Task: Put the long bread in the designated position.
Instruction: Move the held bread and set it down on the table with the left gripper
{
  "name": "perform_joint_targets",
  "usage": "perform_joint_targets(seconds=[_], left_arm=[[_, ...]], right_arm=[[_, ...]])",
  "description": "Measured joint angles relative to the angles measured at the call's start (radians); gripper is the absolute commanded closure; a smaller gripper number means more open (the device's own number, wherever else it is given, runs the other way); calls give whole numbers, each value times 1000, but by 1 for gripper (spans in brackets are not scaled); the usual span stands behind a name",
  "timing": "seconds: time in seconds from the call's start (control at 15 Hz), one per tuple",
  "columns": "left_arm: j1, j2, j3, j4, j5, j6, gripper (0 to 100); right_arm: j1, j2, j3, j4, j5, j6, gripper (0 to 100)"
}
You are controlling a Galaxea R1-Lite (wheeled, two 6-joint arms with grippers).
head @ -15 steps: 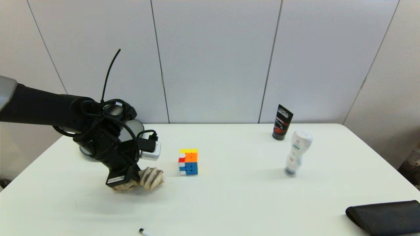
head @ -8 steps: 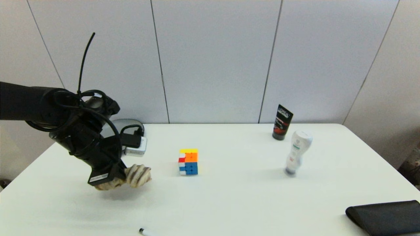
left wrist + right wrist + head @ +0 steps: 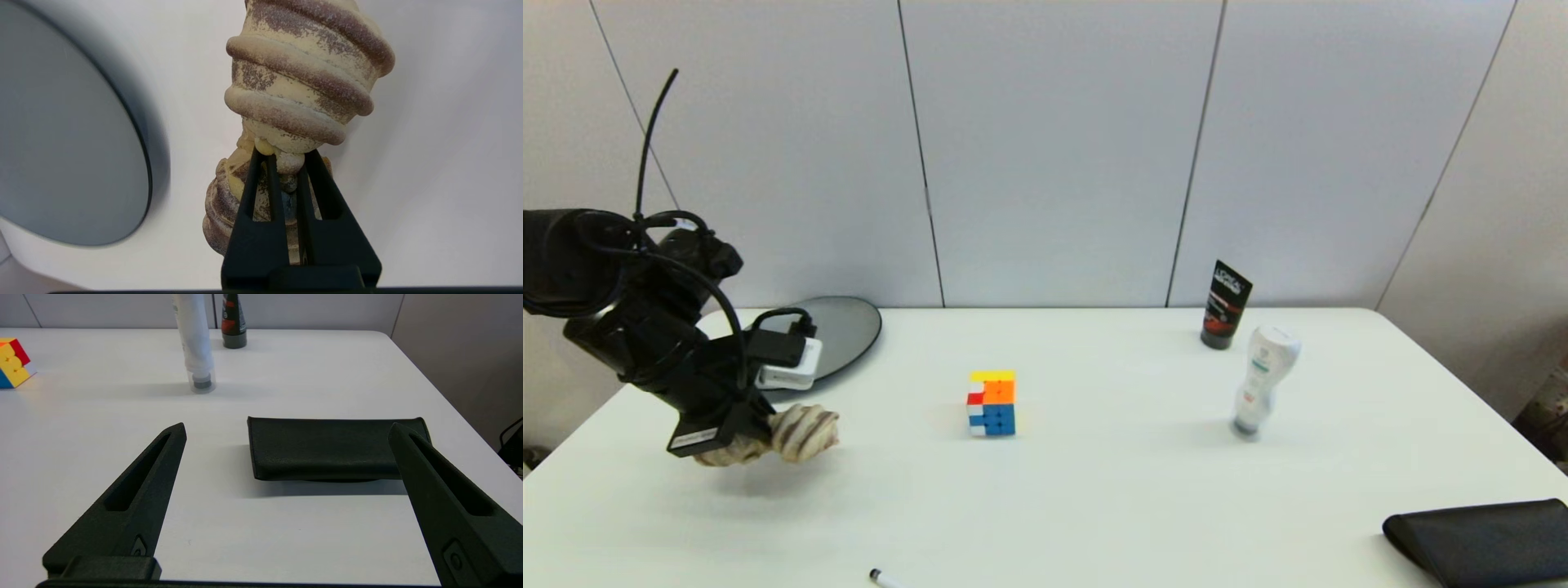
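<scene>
left gripper (image 3: 737,437) clamped on the middle of the long bread (image 3: 796,433), held just above the table (image 3: 1094,506) near its left edge, beside the grey round plate (image 3: 849,327). well apart from the colourful cube (image 3: 992,403), with bare tabletop between. right gripper (image 3: 286,453) spread apart, low near the black pouch (image 3: 331,447) at the right edge.

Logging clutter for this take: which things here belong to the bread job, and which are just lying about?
In the job:
long bread
left gripper, jaws shut on it

Lying about:
colourful cube
round plate
black tube
white bottle
black pouch
pen
</scene>
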Motion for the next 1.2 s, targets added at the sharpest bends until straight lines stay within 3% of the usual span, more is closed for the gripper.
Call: perform_joint_targets(seconds=[0.4,1.2], left_arm=[[146,45,-59,46,-1,184,100],[165,155,-147,47,-1,251,100]], right_arm=[[0,0,0,0,0,-1,0],[0,0,0,0,0,-1,0]])
